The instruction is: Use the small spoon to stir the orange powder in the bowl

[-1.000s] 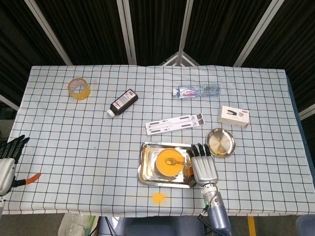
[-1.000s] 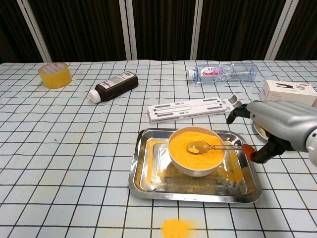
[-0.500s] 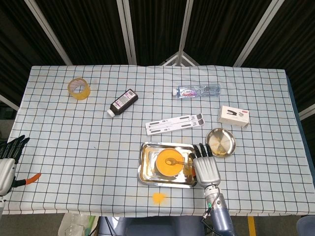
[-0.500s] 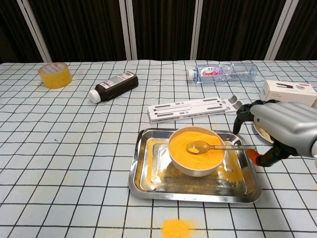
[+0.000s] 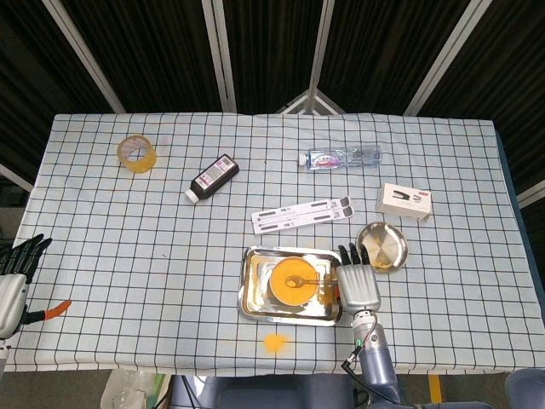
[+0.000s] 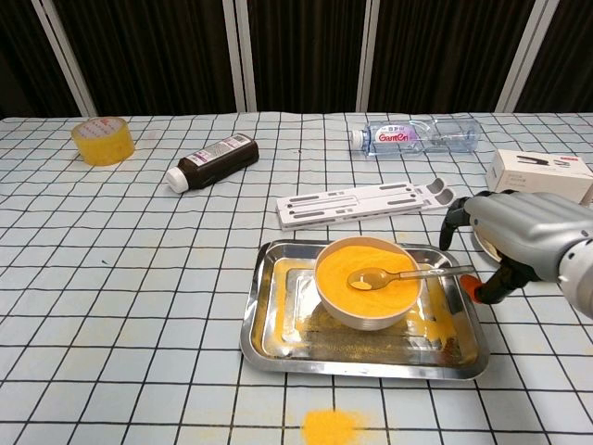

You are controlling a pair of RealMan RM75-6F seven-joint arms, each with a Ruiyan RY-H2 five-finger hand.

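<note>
Table edges: the checked table (image 5: 128, 256) runs wide; the steel tray (image 5: 255, 300) sits near the near edge, right of centre, with open cloth to its left.
Bowl: one bowl (image 6: 369, 283) of orange powder (image 6: 357, 260) stands in the tray.
Spoon: one small spoon (image 6: 394, 274) lies with its scoop in the powder and its handle resting over the bowl's right rim; its long axis runs left to right, handle pointing right toward the right hand.
Right hand: the right hand (image 6: 523, 227) is just beside the tray's right edge, fingers (image 6: 451, 222) curled downward; the end of the spoon handle is between its fingers and thumb.
Left hand: the left hand (image 5: 15, 273) is at the table's far left edge; its fingers are open and hold nothing.
Spill: one patch of spilled powder (image 5: 274, 342) lies near the tray.
Farther things: one tape roll (image 5: 136, 153), one dark bottle (image 5: 212, 178), one water bottle (image 5: 343, 158), one white stand (image 5: 304, 214), one box (image 5: 404, 202), one small metal dish (image 5: 381, 246).
</note>
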